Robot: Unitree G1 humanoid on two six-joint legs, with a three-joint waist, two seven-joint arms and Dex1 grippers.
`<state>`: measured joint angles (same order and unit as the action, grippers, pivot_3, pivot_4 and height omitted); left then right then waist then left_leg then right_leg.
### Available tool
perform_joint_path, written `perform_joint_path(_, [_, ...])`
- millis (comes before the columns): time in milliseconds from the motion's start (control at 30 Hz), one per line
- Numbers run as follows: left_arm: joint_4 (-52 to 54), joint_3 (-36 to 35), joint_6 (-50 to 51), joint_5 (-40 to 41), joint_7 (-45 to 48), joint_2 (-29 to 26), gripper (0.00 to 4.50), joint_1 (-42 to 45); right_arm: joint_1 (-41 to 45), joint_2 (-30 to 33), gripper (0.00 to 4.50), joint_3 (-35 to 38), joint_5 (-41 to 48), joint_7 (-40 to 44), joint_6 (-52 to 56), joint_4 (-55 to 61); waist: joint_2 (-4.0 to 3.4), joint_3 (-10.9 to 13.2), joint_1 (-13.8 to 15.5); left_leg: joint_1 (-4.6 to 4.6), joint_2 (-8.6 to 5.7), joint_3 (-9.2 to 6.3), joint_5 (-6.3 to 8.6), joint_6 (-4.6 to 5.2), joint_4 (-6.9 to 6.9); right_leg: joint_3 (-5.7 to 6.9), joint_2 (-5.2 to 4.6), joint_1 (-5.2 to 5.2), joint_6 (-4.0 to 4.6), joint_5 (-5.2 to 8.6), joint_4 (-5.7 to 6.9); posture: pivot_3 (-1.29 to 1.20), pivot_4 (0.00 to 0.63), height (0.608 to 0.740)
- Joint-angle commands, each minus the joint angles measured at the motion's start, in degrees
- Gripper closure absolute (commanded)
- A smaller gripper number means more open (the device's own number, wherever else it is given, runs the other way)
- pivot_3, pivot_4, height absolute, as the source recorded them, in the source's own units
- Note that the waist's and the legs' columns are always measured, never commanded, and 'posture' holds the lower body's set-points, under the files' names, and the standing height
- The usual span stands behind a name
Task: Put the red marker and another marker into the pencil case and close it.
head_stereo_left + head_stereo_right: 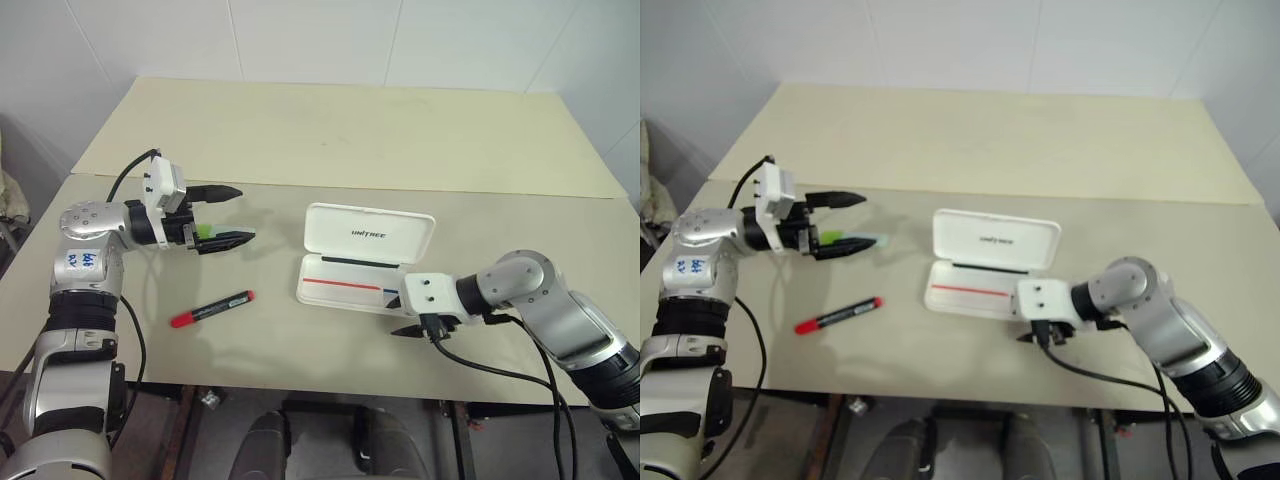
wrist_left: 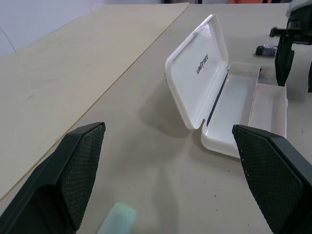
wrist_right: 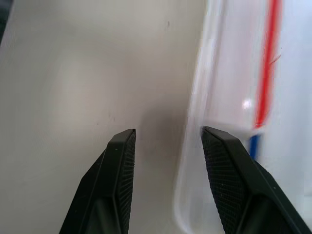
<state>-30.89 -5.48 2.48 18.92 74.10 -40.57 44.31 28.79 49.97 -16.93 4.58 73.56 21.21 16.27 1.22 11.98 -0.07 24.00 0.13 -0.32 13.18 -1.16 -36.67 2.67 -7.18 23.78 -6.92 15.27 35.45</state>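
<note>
The pencil case point(image 1: 345, 285) lies open mid-table. Its white lid point(image 1: 370, 233) with the UNITREE logo stands up behind the tray, which shows red and blue stripes inside. The red marker point(image 1: 212, 309) lies on the table to the left of the case, near the front edge. The other marker, a light-green highlighter point(image 1: 840, 238) with a pale cap point(image 2: 117, 219), sits between the wide-open fingers of my left gripper point(image 1: 243, 213); nothing is gripped. My right gripper point(image 1: 415, 328) hovers at the case's front right corner, open and empty, with the tray's rim point(image 3: 195, 146) just inside one finger.
A small dark stubby cylinder point(image 2: 265, 49) lies on the table beyond the case. A seam point(image 1: 400, 185) runs across the table behind the case. The table's front edge point(image 1: 300, 385) is close below the right gripper and the red marker.
</note>
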Motion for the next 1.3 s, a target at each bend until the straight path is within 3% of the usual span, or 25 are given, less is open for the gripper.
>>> perform_joint_path(33, [0.91,-0.75,-0.31,-1.09,0.12,-2.92,0.0,-0.25,-0.53,-2.98,2.28,9.21,7.87,-2.08,-4.32,1.11,0.01,0.01,-0.01,0.0,0.0,0.0,0.0,0.0,0.0,0.0,0.0,-0.01,0.0,0.0,0.0,0.0,0.15,0.74])
perform_joint_path(67, [0.72,-0.43,-0.34,-1.57,0.43,-3.62,0.0,-0.53,-0.58,-4.14,2.28,11.22,9.73,-3.13,-4.14,1.06,0.02,0.01,-0.03,-0.01,0.01,0.0,0.0,0.0,0.0,0.01,0.0,-0.01,0.01,0.0,-0.01,0.0,0.15,0.74])
perform_joint_path(167, [-0.32,1.34,-1.41,-4.18,3.12,-6.97,0.0,-1.81,-1.07,-6.08,1.67,16.48,14.25,-4.09,-6.2,1.11,0.02,0.01,0.01,-0.02,0.02,0.01,0.0,0.0,0.01,0.01,0.0,-0.01,0.01,-0.01,0.0,0.0,0.15,0.74])
perform_joint_path(333, [-1.81,3.79,-0.57,-6.79,7.08,-11.09,0.0,-1.11,-1.7,-6.28,0.03,21.75,20.34,-6.62,-3.66,3.36,0.07,0.04,0.07,0.0,0.03,0.01,0.01,0.01,0.02,0.03,0.0,0.0,0.03,-0.01,-0.03,0.0,0.15,0.74])
perform_joint_path(567, [3.0,6.52,5.75,-7.76,9.75,-13.5,0.0,-3.19,-2.27,-5.32,0.03,23.66,22.43,-9.04,-2.68,4.54,0.08,0.05,0.07,0.01,0.05,0.01,0.02,0.03,0.02,0.02,0.0,0.0,0.07,-0.02,-0.06,0.0,0.15,0.74])
perform_joint_path(767, [15.33,7.27,10.22,-8.28,10.28,-17.27,0.0,-13.48,-3.8,-6.02,0.03,25.49,24.98,-12.13,-1.11,6.55,0.07,0.06,-0.33,-0.09,0.14,0.1,0.03,0.05,0.3,-0.01,0.01,0.03,0.13,0.01,-0.12,0.0,0.15,0.74])
perform_joint_path(967, [24.25,7.73,15.12,-8.05,8.61,-18.5,0.0,-18.04,-5.93,-4.59,0.03,24.85,29.3,-10.76,1.04,10.72,0.1,0.08,0.25,-0.14,0.22,0.09,0.03,0.04,0.35,0.02,0.05,0.01,0.23,0.07,-0.12,0.0,0.15,0.74])
perform_joint_path(1300, [23.37,11.96,12.4,-14.64,4.75,-18.3,0.0,-18.54,-8.06,-3.6,0.03,22.87,29.56,-9.51,0.84,14.55,0.1,0.09,0.02,-0.25,0.31,0.17,0.04,0.04,0.44,0.0,0.09,-0.01,0.34,0.11,-0.17,0.0,0.15,0.74])
